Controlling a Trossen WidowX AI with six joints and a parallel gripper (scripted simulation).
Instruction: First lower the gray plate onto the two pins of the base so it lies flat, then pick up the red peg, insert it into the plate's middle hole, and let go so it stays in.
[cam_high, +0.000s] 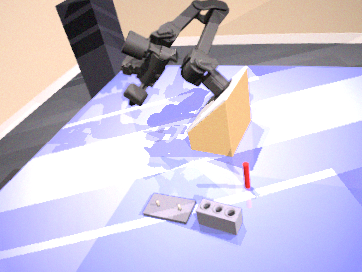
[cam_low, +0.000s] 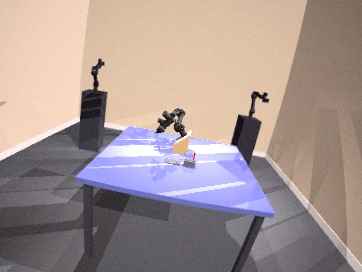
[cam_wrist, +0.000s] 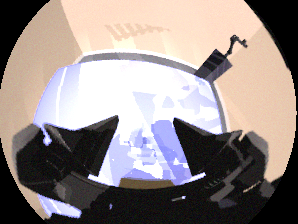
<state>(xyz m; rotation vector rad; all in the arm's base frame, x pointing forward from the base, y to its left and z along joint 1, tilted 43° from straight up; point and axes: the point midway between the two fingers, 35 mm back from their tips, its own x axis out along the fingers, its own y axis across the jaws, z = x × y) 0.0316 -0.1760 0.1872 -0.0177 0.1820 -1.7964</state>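
The base (cam_high: 169, 214) (cam_low: 172, 162), a thin gray slab with two short pale pins, lies on the table. The gray plate (cam_high: 218, 222) (cam_low: 189, 164), a thick block with three holes in its top, sits beside the base to its right in the top view, off the pins. The red peg (cam_high: 246, 176) (cam_low: 194, 157) appears upright behind the plate and to its right. My gripper (cam_wrist: 146, 119) is open and empty, its two dark fingers wide apart in the wrist view. It is raised over the far left part of the table in the top view, far from plate, base and peg.
A tan wedge-shaped block (cam_high: 215, 137) (cam_low: 181, 146) stands between the arm's foot and the small parts. Dark pedestals (cam_low: 93, 122) (cam_low: 246, 137) with other arms stand beyond the table (cam_low: 175, 192). Bright light patches and shadows cross the table top.
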